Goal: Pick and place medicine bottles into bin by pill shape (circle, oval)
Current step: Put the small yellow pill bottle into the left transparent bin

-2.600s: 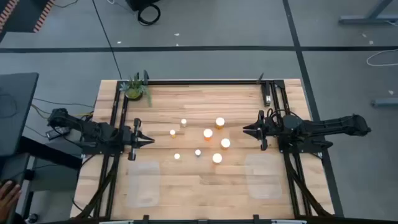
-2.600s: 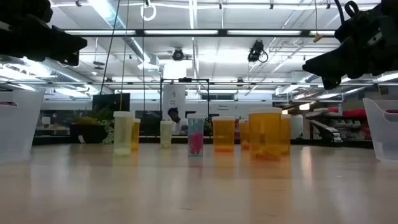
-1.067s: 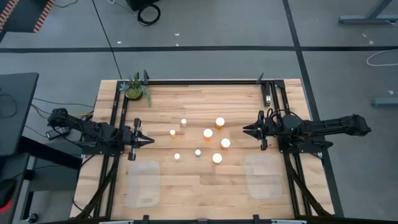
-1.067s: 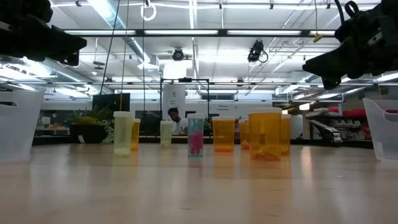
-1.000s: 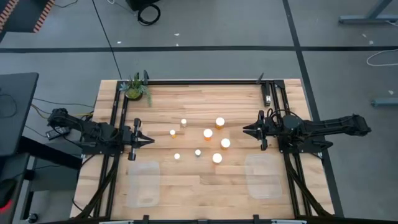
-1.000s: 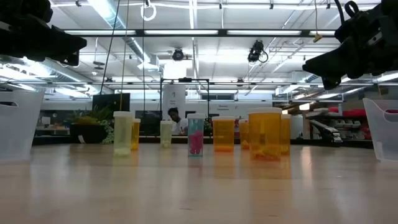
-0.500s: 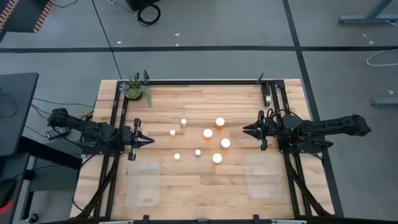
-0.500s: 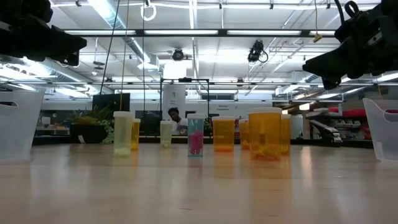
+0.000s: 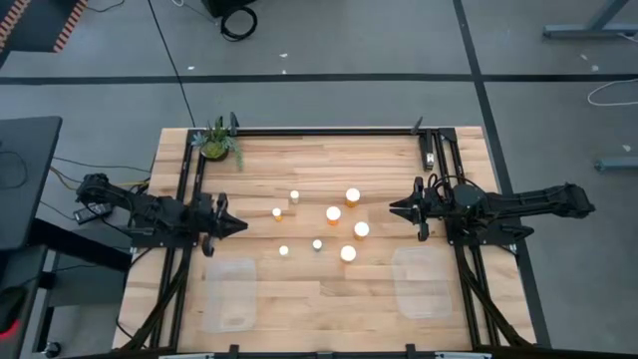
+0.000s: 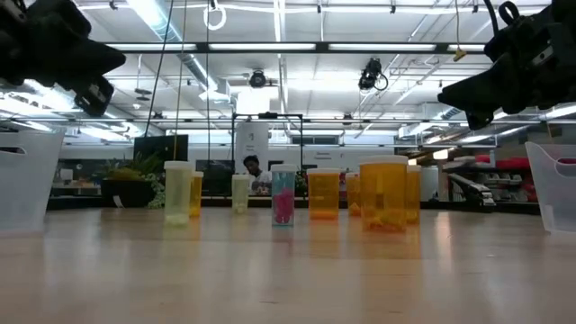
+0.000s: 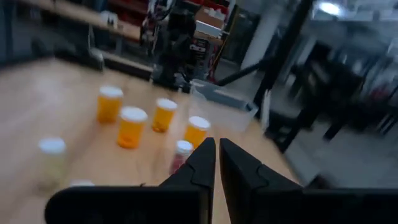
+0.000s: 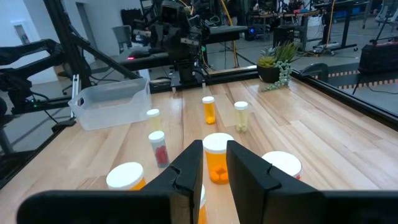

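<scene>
Eight white-capped medicine bottles stand upright on their bases in the middle of the wooden table [image 9: 299,299]. The smaller whitish ones [image 9: 294,196] [image 9: 284,250] are toward the left and the larger orange ones [image 9: 352,195] [image 9: 348,253] toward the right. They also show in the low view [image 10: 283,198]. My left gripper [image 9: 243,224] hovers left of the group, shut and empty [image 11: 217,152]. My right gripper [image 9: 392,207] hovers right of the group, open by a narrow gap and empty [image 12: 214,155]. An orange bottle [image 12: 217,160] shows beyond that gap.
A clear bin [image 9: 230,292] stands at the near left and another [image 9: 423,282] at the near right. A green potted plant [image 9: 219,143] stands at the far left corner. A black frame [image 9: 329,131] runs along the table's far edge and sides.
My left gripper has turned about its wrist and tipped in the last half second, staying left of the bottles. The bottles have stayed where they were.
</scene>
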Robot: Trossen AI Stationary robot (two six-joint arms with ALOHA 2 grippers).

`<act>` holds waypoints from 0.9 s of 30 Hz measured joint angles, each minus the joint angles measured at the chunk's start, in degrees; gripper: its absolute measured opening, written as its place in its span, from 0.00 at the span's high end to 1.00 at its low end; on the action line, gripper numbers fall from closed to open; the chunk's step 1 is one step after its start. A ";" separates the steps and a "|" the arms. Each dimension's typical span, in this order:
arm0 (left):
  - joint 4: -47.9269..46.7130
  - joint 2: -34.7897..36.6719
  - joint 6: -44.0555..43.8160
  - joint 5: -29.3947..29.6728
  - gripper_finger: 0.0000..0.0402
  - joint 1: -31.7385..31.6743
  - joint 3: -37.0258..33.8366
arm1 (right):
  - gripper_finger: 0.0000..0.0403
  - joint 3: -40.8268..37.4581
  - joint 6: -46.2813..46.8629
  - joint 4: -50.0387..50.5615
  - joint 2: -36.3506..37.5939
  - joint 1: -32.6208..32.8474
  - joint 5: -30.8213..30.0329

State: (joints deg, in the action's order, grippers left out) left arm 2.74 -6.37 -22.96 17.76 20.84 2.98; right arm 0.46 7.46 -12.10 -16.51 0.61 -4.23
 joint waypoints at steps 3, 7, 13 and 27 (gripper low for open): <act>0.57 0.02 -3.63 0.17 0.94 -0.11 -0.02 | 0.80 0.00 0.00 0.01 0.01 0.01 -0.01; 0.44 0.00 -2.07 0.62 0.93 -0.11 -0.02 | 0.80 -0.01 0.00 0.00 0.00 0.01 0.00; 1.67 -0.12 -2.96 6.63 0.92 -0.24 -0.02 | 0.80 -0.01 0.00 0.00 0.01 0.00 -0.01; 1.40 -16.26 -4.13 5.97 0.95 -11.30 2.27 | 0.80 0.01 0.00 0.04 0.00 0.01 0.00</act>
State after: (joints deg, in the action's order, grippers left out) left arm 4.14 -22.63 -27.09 23.73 9.54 5.26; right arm 0.47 7.46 -12.05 -16.51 0.62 -4.23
